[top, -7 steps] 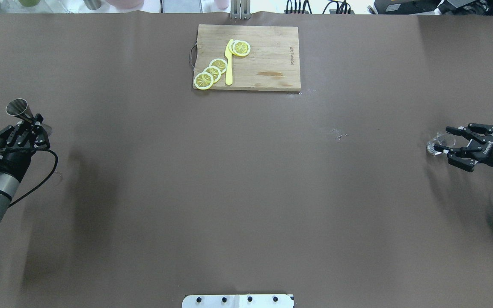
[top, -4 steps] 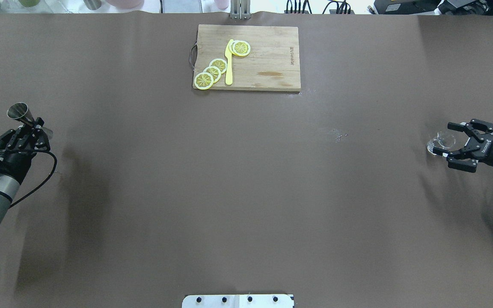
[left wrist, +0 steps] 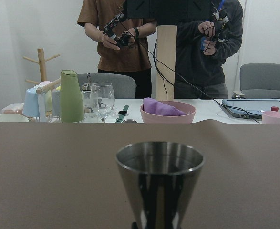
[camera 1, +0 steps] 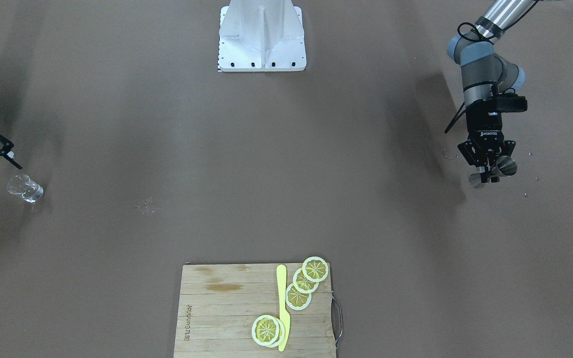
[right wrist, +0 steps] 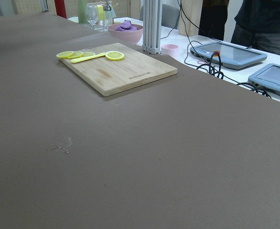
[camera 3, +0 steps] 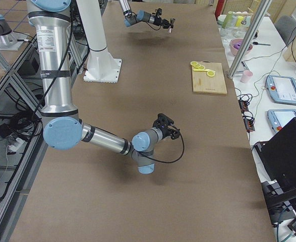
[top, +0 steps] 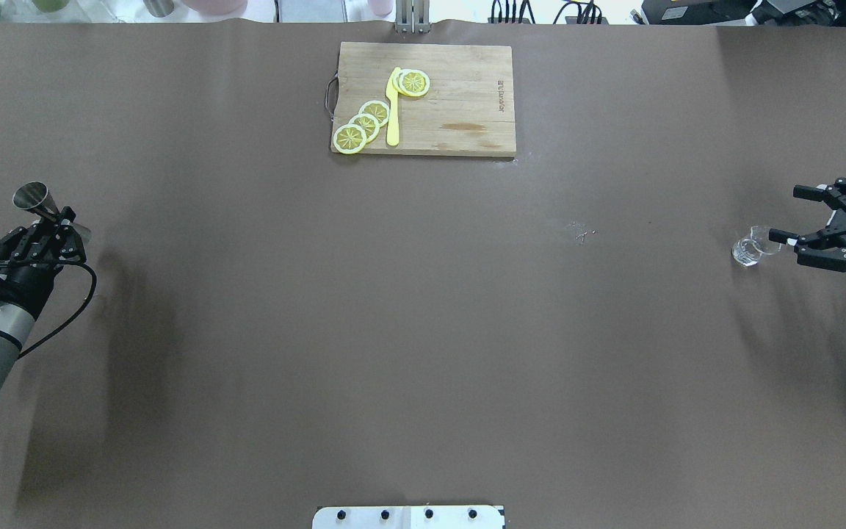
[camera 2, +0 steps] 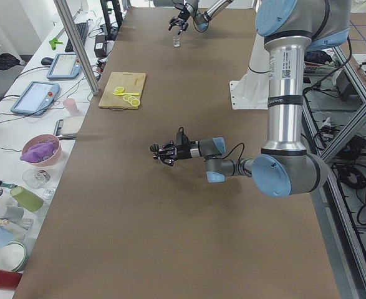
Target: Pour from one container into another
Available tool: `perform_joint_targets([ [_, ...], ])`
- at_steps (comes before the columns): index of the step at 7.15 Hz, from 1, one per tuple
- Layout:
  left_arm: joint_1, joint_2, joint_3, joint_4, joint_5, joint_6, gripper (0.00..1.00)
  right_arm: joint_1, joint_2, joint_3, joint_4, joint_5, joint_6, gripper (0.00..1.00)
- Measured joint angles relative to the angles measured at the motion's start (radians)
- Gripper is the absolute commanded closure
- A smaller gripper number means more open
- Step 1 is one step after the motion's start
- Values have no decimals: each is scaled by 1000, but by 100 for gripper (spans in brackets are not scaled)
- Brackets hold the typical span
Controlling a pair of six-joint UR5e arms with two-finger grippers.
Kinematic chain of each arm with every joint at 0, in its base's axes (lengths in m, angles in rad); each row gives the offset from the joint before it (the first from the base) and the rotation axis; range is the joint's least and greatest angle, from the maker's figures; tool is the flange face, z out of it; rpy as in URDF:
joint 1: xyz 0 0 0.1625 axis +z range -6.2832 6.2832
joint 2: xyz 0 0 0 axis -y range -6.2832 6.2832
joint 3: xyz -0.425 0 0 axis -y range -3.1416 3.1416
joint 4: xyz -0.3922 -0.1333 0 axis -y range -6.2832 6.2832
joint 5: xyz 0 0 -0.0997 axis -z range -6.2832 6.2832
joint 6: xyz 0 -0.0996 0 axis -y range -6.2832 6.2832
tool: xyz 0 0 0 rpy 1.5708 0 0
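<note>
The silver-grey metal jigger (top: 34, 198) is in my left gripper (top: 52, 235), which is shut on its narrow waist at the table's left edge. In the left wrist view the jigger (left wrist: 160, 183) stands upright with its mouth up; the front-facing view shows the jigger (camera 1: 504, 166) below that gripper (camera 1: 488, 168). The small clear glass tumbler (top: 750, 250) stands on the table at the far right, also visible as the tumbler (camera 1: 25, 189) from the front. My right gripper (top: 786, 214) is open, just right of the glass and not touching it. The right wrist view shows no glass.
A wooden cutting board (top: 460, 103) lies at the far middle, carrying lemon slices (top: 364, 125) and a yellow knife (top: 393, 106). A few specks (top: 583, 233) mark the brown table cover. The robot base plate (camera 1: 261, 35) sits at the near edge. Operators stand behind the table's far side.
My right gripper drew back to the right, away from the glass it had been open around; the glass stayed in place. The left gripper with the jigger shifted only slightly.
</note>
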Motion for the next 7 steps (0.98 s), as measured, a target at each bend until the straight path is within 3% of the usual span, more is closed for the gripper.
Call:
perform_joint_targets([
  [5,0,-8,20,0,10,1,100,194,32,9,-113,137,-14,0],
  [7,0,-14,28,1,12,0,100,273,38,68,-256,207,-18,0],
])
